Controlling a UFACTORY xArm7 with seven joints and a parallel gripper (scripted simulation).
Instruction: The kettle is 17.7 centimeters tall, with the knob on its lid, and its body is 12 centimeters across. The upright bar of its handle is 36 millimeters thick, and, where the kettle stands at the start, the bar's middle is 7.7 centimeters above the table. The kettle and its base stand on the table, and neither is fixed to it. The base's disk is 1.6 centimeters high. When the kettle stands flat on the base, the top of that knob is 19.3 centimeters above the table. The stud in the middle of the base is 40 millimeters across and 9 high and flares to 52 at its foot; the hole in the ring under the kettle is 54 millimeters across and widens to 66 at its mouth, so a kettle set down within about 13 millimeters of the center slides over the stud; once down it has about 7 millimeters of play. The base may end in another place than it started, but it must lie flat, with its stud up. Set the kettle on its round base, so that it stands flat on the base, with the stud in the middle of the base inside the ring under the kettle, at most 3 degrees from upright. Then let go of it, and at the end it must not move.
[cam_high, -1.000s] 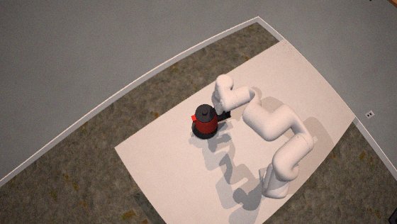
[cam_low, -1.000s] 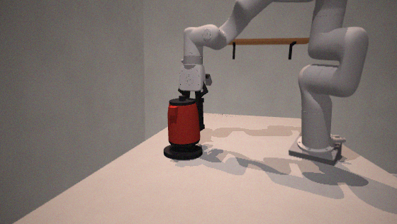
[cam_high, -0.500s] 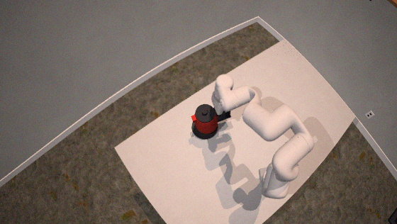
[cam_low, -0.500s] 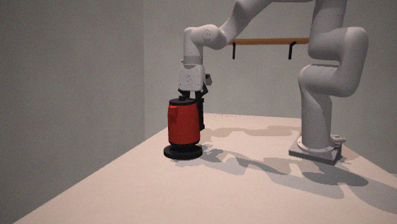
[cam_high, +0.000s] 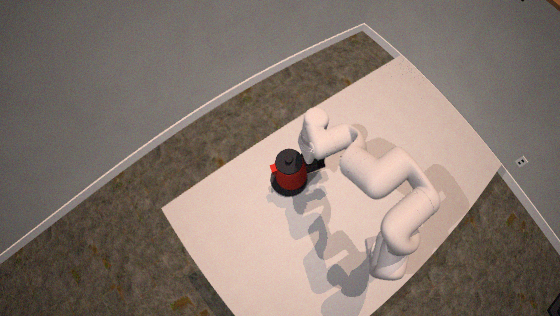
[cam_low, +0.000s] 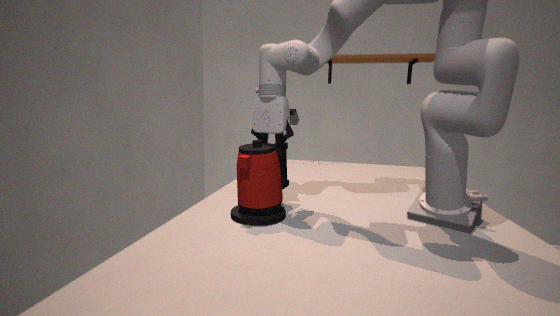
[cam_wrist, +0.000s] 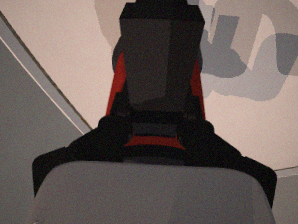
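Kettle (cam_high: 291, 181) (cam_low: 259, 181) (cam_wrist: 118, 82) over base (cam_high: 288, 193) (cam_low: 258, 218), left of centre; handle (cam_high: 317, 165) (cam_low: 285, 170) (cam_wrist: 150, 60) clamped by gripper (cam_high: 310, 159) (cam_low: 281, 144) (cam_wrist: 157, 91). Level seating to be confirmed before release.

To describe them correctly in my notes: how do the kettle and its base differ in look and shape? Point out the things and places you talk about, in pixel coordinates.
The kettle (cam_high: 291, 179) (cam_low: 259, 181) has a red body; the base (cam_high: 289, 192) (cam_low: 258, 219) is black. The kettle is tall, the base a low, wider disk. Both look round.
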